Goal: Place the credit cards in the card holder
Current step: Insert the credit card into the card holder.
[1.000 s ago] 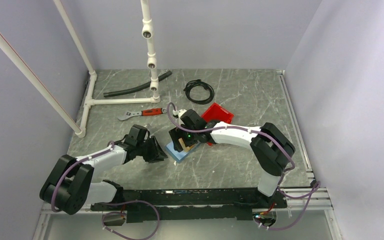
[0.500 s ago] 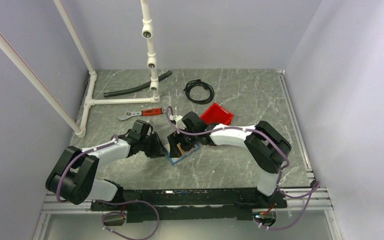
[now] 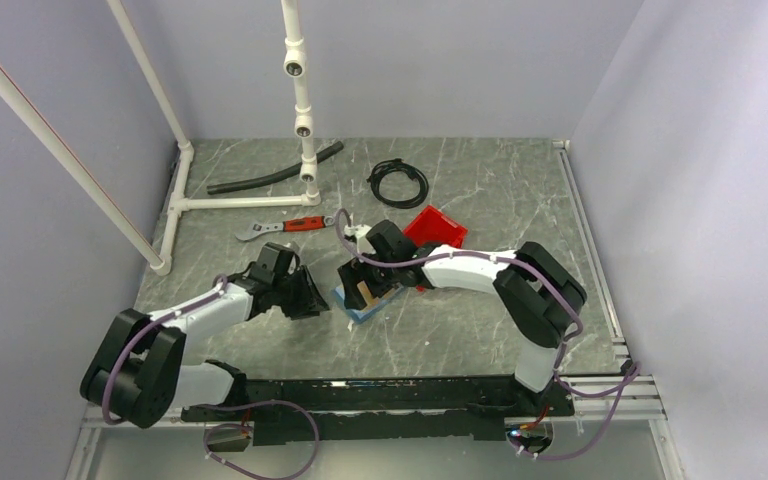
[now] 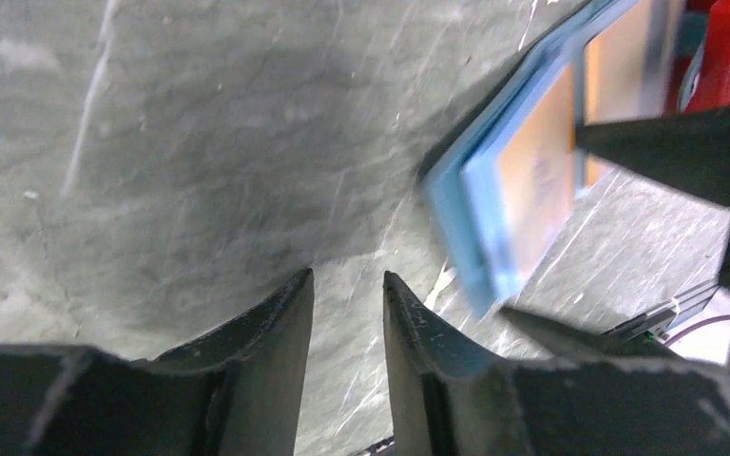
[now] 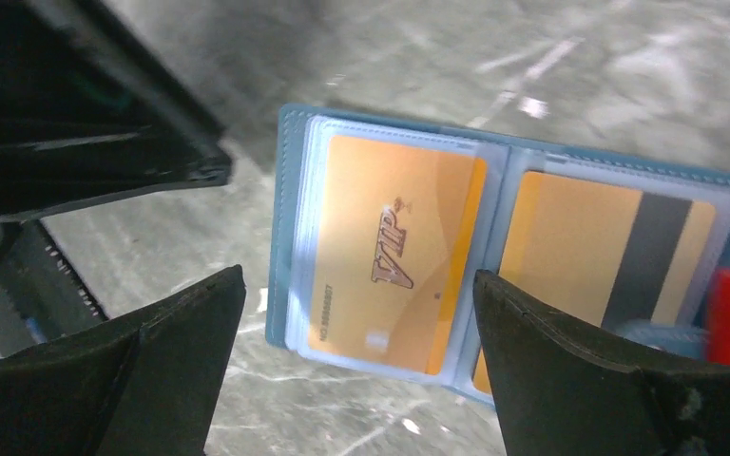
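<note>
Lying open, card holder (image 5: 283, 228), edge seemingly apart from left end effector (image 4: 347, 285)

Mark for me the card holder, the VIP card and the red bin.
card holder (image 5: 280, 223): right wrist view, left blue rim.
VIP card (image 5: 394, 252): right wrist view, centre of face.
red bin (image 3: 436, 228): top view, its middle.

Soft, even light fills the top view, which is sharp throughout, with only faint shadows on the table (image 3: 480, 190) around the card holder (image 3: 358, 310). In the left wrist view the card holder is blurred, and a broad soft shadow darkens the table left of it. In the right wrist view it is sharper; pale glare washes its clear pockets.
</note>
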Tool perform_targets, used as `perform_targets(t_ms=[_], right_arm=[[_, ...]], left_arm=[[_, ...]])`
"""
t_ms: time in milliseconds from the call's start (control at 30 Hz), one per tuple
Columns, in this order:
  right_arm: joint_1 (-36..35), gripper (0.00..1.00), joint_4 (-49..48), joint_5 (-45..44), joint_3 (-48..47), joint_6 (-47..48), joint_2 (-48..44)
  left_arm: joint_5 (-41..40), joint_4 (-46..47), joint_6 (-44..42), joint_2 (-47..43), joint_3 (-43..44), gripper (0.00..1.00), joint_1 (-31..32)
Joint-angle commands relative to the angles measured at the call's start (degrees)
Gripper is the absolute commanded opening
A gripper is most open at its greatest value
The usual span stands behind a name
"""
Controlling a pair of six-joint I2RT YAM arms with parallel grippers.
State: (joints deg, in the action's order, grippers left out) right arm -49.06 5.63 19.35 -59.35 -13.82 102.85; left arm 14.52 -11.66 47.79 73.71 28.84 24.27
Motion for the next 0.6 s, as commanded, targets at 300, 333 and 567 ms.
perform_targets(t_ms=[300, 333, 567], right_arm=[[8.11, 0.93, 2.72, -7.11, 1.62, -0.56, -5.65], [8.59, 0.94, 2.91, -7.51, 1.61, -0.25, -5.55], [12.31, 0.93, 4.79, -14.27, 0.49, 1.93, -4.4]], left_arm=[[-0.65, -5.15, -0.59, -7.61, -0.56, 0.5, -0.28], [-0.64, -5.27, -0.54, -7.88, -0.43, 0.51, -0.28], [-0.38, -6.58, -1.17, -8.44, 0.85, 0.53, -0.28]])
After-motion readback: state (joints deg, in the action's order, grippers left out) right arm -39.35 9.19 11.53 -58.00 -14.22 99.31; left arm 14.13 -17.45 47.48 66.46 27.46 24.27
